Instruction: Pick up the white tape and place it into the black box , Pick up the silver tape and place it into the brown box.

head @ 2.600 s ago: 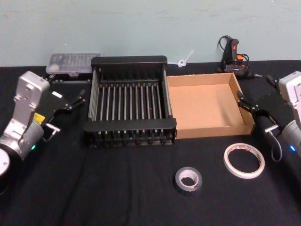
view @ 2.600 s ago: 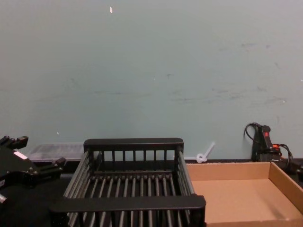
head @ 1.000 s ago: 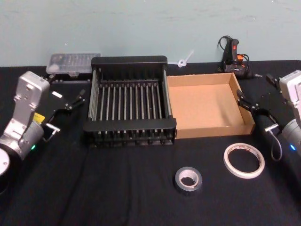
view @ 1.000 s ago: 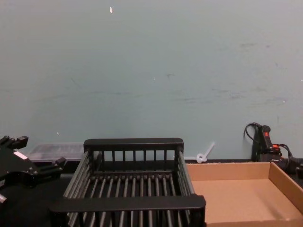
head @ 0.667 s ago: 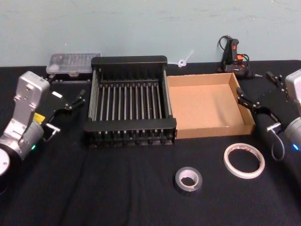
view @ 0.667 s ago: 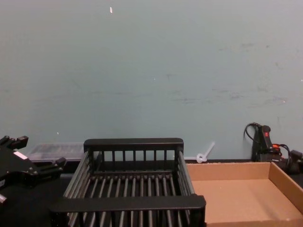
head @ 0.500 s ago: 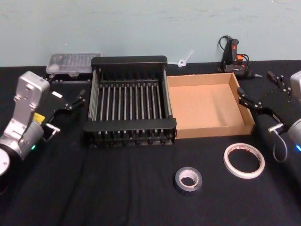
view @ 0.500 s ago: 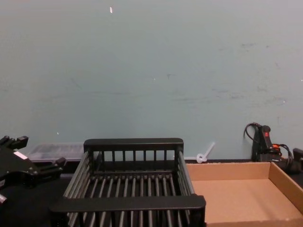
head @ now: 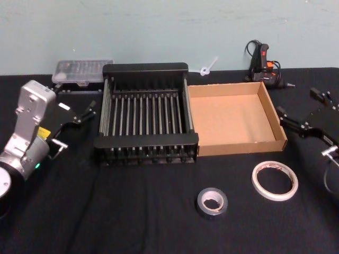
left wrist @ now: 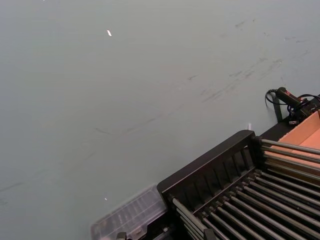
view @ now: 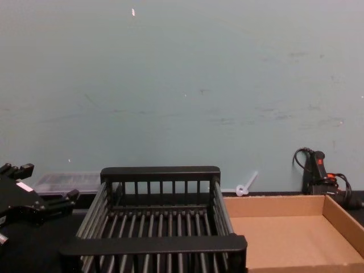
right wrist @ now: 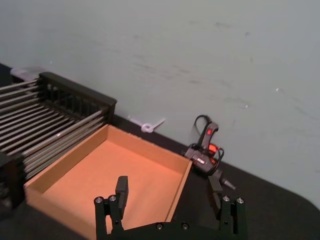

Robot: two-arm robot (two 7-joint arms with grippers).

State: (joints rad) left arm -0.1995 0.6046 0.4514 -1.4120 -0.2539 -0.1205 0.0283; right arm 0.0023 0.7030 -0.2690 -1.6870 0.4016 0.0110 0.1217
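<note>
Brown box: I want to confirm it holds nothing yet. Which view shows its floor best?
The head view: the brown box shows its whole bare floor from above. The right wrist view is slanted; chest and left wrist views catch only part of it.

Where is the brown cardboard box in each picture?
Head view: the shallow brown cardboard box sits right of centre, against the black slatted plastic crate.
Left wrist view: just an orange-brown corner at the right edge.
Right wrist view: centre-left.
Chest view: bottom right.
Shared landmark: the black glue gun behind the box, by the wall.
</note>
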